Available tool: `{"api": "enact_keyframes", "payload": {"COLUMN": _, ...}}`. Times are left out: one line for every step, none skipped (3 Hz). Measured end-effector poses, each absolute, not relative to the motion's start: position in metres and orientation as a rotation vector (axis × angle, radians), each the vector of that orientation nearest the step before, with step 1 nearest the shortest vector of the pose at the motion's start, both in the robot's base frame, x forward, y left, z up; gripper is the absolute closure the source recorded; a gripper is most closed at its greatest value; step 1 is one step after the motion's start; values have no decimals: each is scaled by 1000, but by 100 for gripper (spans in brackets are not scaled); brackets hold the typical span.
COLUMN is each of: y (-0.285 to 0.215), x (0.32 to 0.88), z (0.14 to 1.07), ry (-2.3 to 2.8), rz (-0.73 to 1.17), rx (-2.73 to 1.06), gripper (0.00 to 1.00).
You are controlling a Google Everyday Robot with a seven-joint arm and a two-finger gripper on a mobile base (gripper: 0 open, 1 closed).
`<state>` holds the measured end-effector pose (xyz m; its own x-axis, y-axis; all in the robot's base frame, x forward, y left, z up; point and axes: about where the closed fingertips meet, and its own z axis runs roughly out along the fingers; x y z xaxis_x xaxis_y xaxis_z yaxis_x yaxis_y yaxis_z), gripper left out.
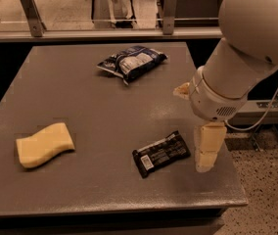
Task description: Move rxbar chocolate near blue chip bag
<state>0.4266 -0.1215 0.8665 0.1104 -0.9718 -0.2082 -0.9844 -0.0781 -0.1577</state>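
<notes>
Rxbar chocolate (161, 154) beside gripper (206, 155); blue chip bag (131, 61), sponge (43, 145) apart

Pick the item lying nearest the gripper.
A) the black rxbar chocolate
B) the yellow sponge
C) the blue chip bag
A: the gripper hangs near the table's right edge, just right of the rxbar chocolate; the blue chip bag and yellow sponge lie farther off.

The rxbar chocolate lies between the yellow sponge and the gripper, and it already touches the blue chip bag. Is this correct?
Not quite. The camera view shows the rxbar chocolate apart from the blue chip bag, which lies nearer the far edge of the table. The rest holds: the bar lies between the yellow sponge and the gripper, which hangs close beside it.
</notes>
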Motion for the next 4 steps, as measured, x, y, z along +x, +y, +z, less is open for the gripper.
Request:
{"api": "enact_keyframes", "payload": {"y": -105, "x": 422, "z": 844, "ry": 1881, "rz": 176, "rx": -2196, "gripper": 0}}
{"api": "enact_keyframes", "payload": {"y": -92, "x": 418, "z": 827, "ry": 1839, "rz": 245, "rx": -2242, "gripper": 16}}
{"api": "enact_keyframes", "payload": {"y": -79, "x": 412, "z": 816, "ry": 1802, "rz": 292, "rx": -2284, "gripper": 40}}
{"api": "enact_keyframes", "payload": {"y": -77, "x": 411, "z": 821, "ry": 1799, "rz": 297, "rx": -2290, "gripper": 62}}
